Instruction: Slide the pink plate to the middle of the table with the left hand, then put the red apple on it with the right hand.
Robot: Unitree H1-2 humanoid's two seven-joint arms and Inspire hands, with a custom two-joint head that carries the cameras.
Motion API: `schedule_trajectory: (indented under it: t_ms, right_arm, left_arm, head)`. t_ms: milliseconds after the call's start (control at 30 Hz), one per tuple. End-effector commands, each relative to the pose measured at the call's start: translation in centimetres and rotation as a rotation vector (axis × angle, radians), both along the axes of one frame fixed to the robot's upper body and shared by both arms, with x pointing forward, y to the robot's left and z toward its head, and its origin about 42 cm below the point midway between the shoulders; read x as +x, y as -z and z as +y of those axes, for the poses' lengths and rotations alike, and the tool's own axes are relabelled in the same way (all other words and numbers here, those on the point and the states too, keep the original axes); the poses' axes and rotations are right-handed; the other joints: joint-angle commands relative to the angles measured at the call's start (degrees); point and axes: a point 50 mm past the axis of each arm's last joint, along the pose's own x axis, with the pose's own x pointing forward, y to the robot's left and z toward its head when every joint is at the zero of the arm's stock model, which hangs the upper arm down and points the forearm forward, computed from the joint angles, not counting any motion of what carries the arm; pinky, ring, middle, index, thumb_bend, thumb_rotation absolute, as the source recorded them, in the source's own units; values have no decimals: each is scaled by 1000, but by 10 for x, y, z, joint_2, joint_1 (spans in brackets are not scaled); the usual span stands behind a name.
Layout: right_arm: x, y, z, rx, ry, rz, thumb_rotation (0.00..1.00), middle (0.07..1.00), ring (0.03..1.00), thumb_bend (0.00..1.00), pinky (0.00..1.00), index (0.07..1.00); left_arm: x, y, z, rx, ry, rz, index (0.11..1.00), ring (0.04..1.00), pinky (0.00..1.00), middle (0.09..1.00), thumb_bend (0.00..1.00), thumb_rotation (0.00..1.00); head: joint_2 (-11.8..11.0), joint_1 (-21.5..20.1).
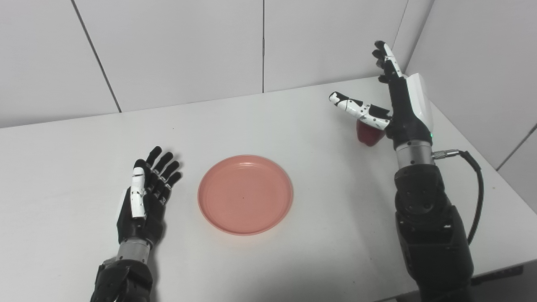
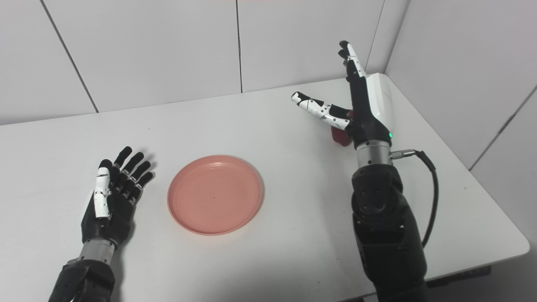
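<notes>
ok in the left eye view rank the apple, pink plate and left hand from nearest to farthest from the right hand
1. red apple: beside the right hand, partly hidden behind it.
2. pink plate: mid-table, to its left.
3. left hand: beyond the plate, open, on the table's left side.

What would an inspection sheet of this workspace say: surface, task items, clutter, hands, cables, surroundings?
Surface: white table, plain, no marks seen.
Task items: pink plate flat near the table's middle, empty; red apple on the table toward the far right, mostly hidden behind the right hand.
Clutter: nothing seen.
Hands: left hand open, palm up, left of the plate and apart from it; right hand open above the apple, fingers spread, not gripping it.
Cables: black cable looping from the right wrist.
Surroundings: white panelled walls behind and to the right.
</notes>
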Motion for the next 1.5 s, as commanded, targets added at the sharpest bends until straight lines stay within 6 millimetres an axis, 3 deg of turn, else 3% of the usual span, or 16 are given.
schedule_trajectory:
  t_ms: [0, 367, 667, 1200, 1467]
  right_arm:
    - [2, -16, -5, -79, 30, -49, 544, 923, 898, 965, 808, 945]
    - [9, -5, -29, -192, 139, 28, 530, 984, 914, 999, 759, 995]
    - [20, 9, -42, -234, 182, 112, 544, 957, 887, 1000, 715, 977]
    - [43, 40, -75, -186, 209, 262, 495, 936, 845, 998, 671, 964]
    - [51, 48, -79, -164, 207, 291, 480, 936, 848, 1000, 678, 953]
  left_arm:
    - [3, -1, 3, -6, 0, -2, 883, 875, 880, 888, 399, 1000]
    - [5, 1, 10, -6, 10, -8, 889, 885, 887, 900, 407, 1000]
    - [5, -1, 14, -27, 13, -7, 894, 887, 885, 902, 407, 1000]
    - [2, -2, 14, -21, 3, -3, 893, 884, 880, 902, 417, 1000]
    - [2, -1, 14, -26, 7, -1, 898, 887, 886, 905, 416, 1000]
  head:
    - [-2, -5]
    - [-8, -20]
    - [-7, -24]
    - [1, -19]
    - [4, -18]
